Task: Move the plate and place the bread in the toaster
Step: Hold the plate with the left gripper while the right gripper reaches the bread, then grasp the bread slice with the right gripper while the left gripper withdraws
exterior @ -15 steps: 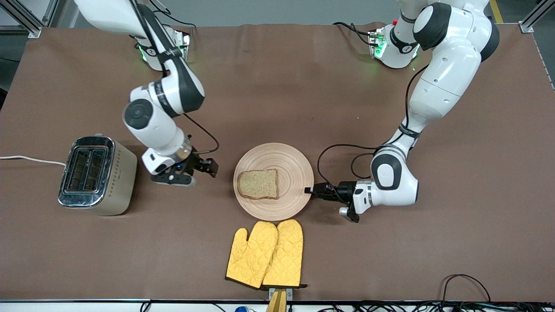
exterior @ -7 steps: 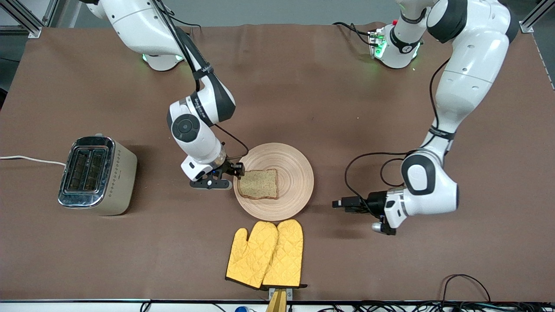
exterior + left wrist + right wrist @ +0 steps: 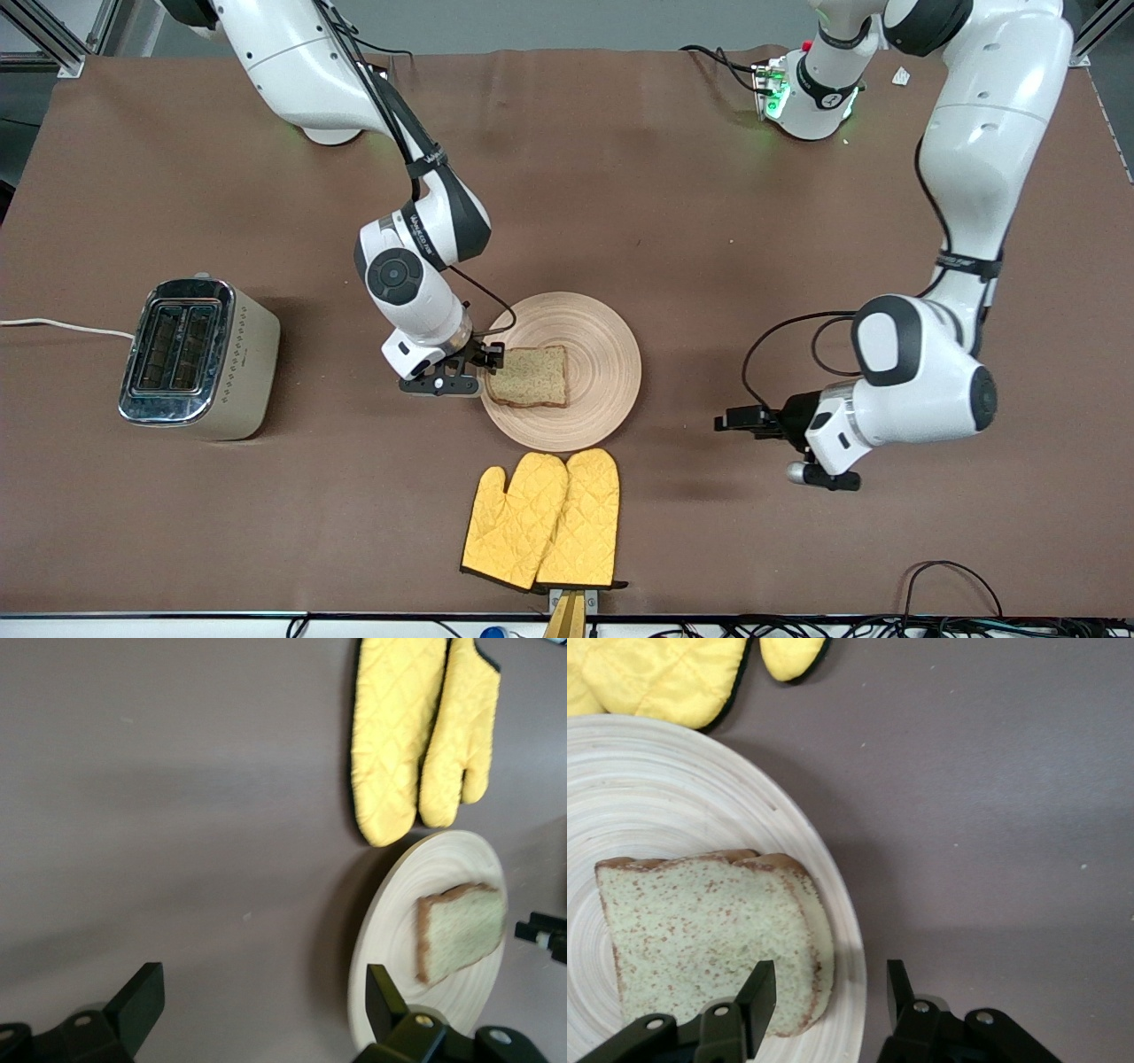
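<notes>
The pale wooden plate (image 3: 604,354) lies mid-table with the brown bread slice (image 3: 529,376) flat on it. My right gripper (image 3: 490,358) is open and low at the plate's rim on the toaster's side. In the right wrist view the gripper (image 3: 828,992) has one finger over the bread's (image 3: 709,930) edge and the other outside the plate (image 3: 673,788). My left gripper (image 3: 728,421) is open and empty, raised over bare table, well apart from the plate toward the left arm's end. Its wrist view shows the gripper (image 3: 261,997), the plate (image 3: 399,930) and the bread (image 3: 461,930). The beige toaster (image 3: 199,354) stands toward the right arm's end.
A pair of yellow oven mitts (image 3: 542,518) lies nearer the front camera than the plate, close to its rim; it also shows in the wrist views (image 3: 416,735) (image 3: 656,673). The toaster's white cord (image 3: 62,326) runs off the table's end. Brown cloth covers the table.
My right gripper swung from beside the toaster across to the plate's rim and the bread's edge. My left gripper drew back from the plate's rim toward the left arm's end.
</notes>
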